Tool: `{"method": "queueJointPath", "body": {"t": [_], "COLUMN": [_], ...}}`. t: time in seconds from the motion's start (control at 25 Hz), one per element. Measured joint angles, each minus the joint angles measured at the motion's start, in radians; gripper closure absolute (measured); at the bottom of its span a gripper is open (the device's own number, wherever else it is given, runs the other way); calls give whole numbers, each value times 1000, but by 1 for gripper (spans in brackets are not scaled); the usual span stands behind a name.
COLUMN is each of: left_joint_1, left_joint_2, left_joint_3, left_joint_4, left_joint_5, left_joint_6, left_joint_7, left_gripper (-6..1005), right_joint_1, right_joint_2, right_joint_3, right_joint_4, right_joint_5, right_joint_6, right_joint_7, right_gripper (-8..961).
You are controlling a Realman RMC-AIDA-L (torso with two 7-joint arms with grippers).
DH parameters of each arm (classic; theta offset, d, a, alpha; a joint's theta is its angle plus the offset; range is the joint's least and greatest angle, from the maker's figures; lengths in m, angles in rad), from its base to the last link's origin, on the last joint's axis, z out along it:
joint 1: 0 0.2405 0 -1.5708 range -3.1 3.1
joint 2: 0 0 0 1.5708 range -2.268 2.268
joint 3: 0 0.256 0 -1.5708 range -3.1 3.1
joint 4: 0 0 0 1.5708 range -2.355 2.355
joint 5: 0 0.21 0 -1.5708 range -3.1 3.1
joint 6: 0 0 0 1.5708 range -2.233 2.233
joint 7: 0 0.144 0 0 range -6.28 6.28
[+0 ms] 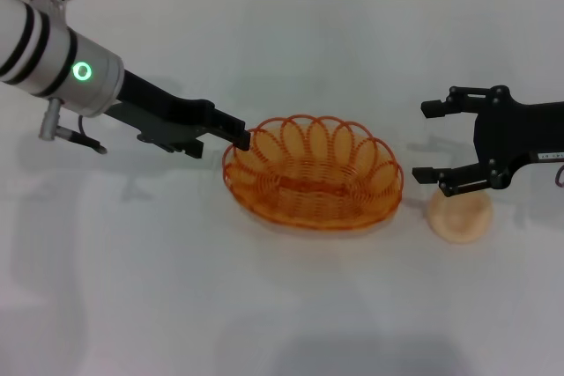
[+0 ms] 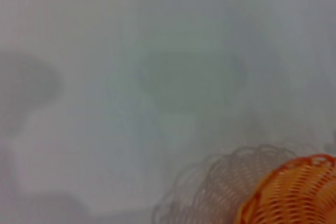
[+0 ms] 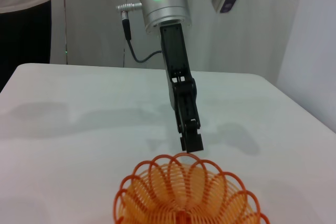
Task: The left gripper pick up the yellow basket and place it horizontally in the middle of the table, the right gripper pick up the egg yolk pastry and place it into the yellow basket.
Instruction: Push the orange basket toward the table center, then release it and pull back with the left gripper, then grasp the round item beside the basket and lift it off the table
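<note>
1. I see the yellow basket (image 1: 313, 184) as an oval of orange-yellow wire with a looped, scalloped rim and see-through sides, sitting upright on the white worktop (image 1: 264, 305) near its middle.
2. Its long axis runs left to right across my head view, open side up.
3. My left claw (image 1: 240, 136) sits at the basket's left end, its tip at the rim; its fingers are parted, not gripping the wire. The right wrist view shows the same claw (image 3: 191, 142) just above the far rim of the basket (image 3: 186, 192).
4. The egg yolk pastry (image 1: 459, 215) is a small, pale cream dome lying just beside the basket's right end.
5. My right claw (image 1: 435, 142) hovers by the pastry with fingers spread wide, holding nothing; its nearer finger overlaps the pastry's top edge.
</note>
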Motion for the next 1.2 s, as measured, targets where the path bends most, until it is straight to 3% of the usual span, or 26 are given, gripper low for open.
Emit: {"method": "queueJointPath", "body": {"t": [0.28,0.44,0.68,0.88,1.12,1.2], "left_joint_1": [15,70,175,238,287,305], "left_joint_2": [19,34,59,96,116,143], "left_joint_3": [-54,-129,-147,-148,-190,-221], "left_joint_4": [4,7,29,25,-4,-52], "left_joint_5": [-52,-178,-346,-459,-502,-488], "left_joint_6": [25,41,65,163,297,358], "left_joint_7": [193,463,797,984,1250,1357], "left_gripper": [179,136,133,130,130,130], "right_joint_1": [-9,-27,-53,-75,-95,-99], "right_joint_2": [0,-3,-5,-7,-7,-8], "right_joint_3": [2,9,31,31,31,30], "right_joint_4": [2,0,-3,-8,-14,-14], "right_joint_5": [17,38,47,51,51,49], "right_joint_6": [-2,-1,-12,-34,-82,-88], "right_joint_7": [9,22,46,63,70,72], "right_gripper": [81,80,80,80,80,80]}}
